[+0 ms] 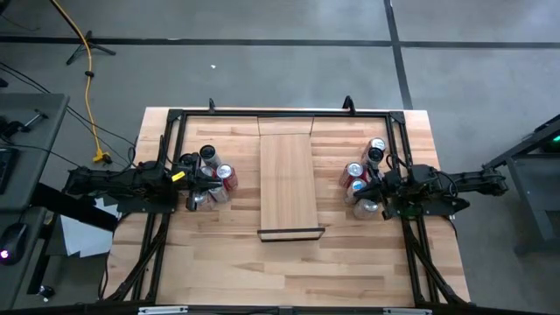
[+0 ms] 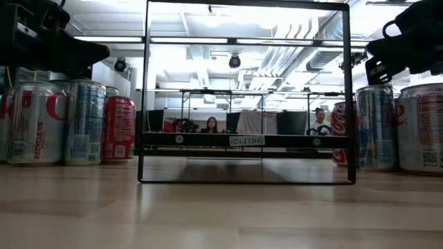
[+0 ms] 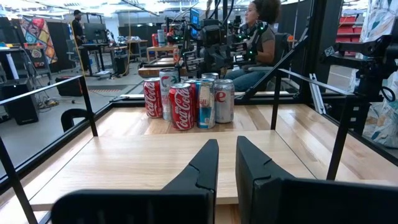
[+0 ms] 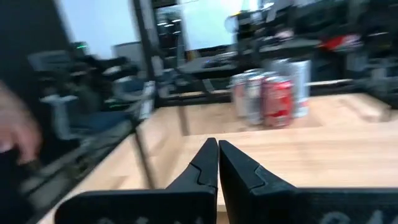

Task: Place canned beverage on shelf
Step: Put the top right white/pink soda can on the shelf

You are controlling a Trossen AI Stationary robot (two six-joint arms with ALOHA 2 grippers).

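Note:
The shelf [image 1: 289, 179] is a long pale board in the table's middle, with a thin black lip [image 1: 290, 233] at its near end. Several cans stand upright on the table to its left [image 1: 214, 175] and several to its right [image 1: 360, 182]. My left gripper [image 1: 196, 184] hovers beside the left cans. In its wrist view it [image 3: 227, 152] is empty, with a narrow gap between the fingers, and points across the shelf at the right cans [image 3: 189, 102]. My right gripper [image 1: 376, 188] is beside the right cans. It [image 4: 218, 146] is shut, empty, and points at the left cans [image 4: 267, 96].
A black tube frame [image 1: 175, 118] runs around the table's working area, and its posts [image 3: 277, 102] stand near the cans. In the low view the shelf's black stand [image 2: 247, 140] shows between the two can groups [image 2: 83, 123] [image 2: 398, 128]. People sit beyond the table [image 3: 261, 37].

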